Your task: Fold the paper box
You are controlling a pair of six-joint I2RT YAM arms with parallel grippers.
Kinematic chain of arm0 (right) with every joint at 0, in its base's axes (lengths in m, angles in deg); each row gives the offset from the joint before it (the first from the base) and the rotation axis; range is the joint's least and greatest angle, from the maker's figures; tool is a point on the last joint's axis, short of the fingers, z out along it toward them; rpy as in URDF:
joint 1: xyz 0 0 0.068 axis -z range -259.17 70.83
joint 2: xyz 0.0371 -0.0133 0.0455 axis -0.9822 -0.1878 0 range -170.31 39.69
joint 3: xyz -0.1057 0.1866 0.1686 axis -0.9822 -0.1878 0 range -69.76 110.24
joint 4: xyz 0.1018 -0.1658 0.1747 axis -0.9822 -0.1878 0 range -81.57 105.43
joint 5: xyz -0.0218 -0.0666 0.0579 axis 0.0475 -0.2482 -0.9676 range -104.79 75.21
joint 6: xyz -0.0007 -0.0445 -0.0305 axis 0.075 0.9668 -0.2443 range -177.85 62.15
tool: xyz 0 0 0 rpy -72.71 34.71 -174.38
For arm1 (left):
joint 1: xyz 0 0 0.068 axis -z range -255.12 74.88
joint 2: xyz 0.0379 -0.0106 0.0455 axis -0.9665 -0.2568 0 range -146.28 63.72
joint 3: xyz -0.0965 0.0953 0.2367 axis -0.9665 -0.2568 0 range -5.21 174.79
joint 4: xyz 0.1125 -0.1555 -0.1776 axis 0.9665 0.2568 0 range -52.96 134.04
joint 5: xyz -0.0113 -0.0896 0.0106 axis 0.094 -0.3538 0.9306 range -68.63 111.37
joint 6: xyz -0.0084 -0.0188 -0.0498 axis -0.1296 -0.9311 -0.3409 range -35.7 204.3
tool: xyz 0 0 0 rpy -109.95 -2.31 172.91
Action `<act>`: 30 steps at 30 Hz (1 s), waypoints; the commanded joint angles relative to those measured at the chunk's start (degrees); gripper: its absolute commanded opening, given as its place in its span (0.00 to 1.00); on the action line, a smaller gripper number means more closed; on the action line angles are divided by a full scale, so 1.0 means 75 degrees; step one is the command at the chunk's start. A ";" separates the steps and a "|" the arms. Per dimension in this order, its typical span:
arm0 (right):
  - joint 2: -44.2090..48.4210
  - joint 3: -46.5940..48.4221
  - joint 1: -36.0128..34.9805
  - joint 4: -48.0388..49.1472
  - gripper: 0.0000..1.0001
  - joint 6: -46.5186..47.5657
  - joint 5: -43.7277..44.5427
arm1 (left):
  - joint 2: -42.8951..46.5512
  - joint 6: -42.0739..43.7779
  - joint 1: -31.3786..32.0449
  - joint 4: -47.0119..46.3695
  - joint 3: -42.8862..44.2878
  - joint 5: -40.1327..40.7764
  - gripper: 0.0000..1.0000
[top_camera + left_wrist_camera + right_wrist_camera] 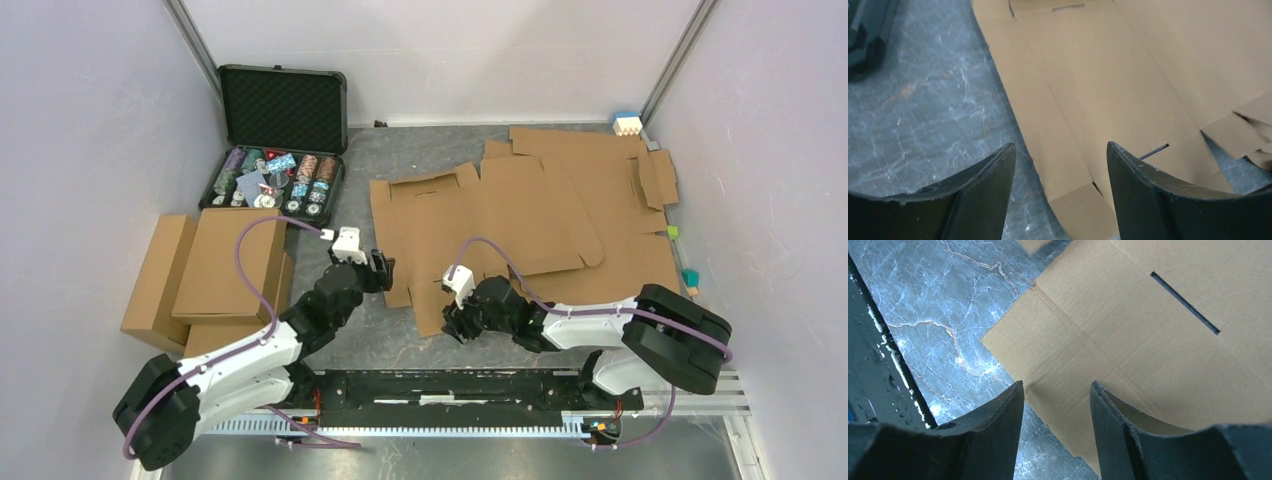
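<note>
The flat brown corrugated cardboard die-cut sheet (490, 215) lies right of the open black chip case (283, 105) — its near flaps under 2 parted, empty grips: left end effector (385, 272) nearer that case, right end effector (455, 322) farther.

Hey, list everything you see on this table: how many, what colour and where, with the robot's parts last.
paper box: one, brown, lying flat at the table's centre
other cardboard sheets: several, overlapping, brown, back right
folded boxes: about three, brown, stacked at the left
hard case: one, black, open, back left
poker chips: many, mixed colours, inside the case
small blocks: a few, white, green, teal, along the right wall
table: one, grey marbled
left pincer: open, over the paper box's left edge
right pincer: open, at its near corner
</note>
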 commanded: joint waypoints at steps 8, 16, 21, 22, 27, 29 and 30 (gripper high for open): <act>0.0222 -0.0227 -0.0004 -0.0291 0.58 0.0001 0.0184 | -0.0984 -0.2611 0.0020 0.4109 0.1810 -0.0467 0.80; 0.0635 -0.0104 0.0007 -0.0443 0.65 -0.0029 0.0151 | -0.1175 -0.3002 -0.0050 0.4830 0.1821 -0.1296 0.82; 0.0866 0.0082 0.0008 -0.0619 0.76 -0.0064 0.0120 | -0.1551 -0.3377 -0.0096 0.3836 0.1562 -0.2035 0.73; 0.0919 0.0125 0.0011 -0.0693 0.79 -0.0049 0.0125 | -0.1616 -0.3449 -0.0097 0.3601 0.1528 -0.2131 0.71; 0.1559 0.0399 0.0019 -0.1376 0.94 0.0033 0.0657 | -0.1772 -0.3588 -0.0097 0.3134 0.1470 -0.2204 0.66; 0.1900 0.0458 0.0079 -0.1654 0.96 0.0011 0.0921 | -0.1763 -0.3644 -0.0097 0.2987 0.1425 -0.2225 0.63; 0.2078 0.0483 0.0138 -0.1759 0.97 -0.0003 0.0992 | -0.1772 -0.3676 -0.0091 0.2876 0.1390 -0.2250 0.61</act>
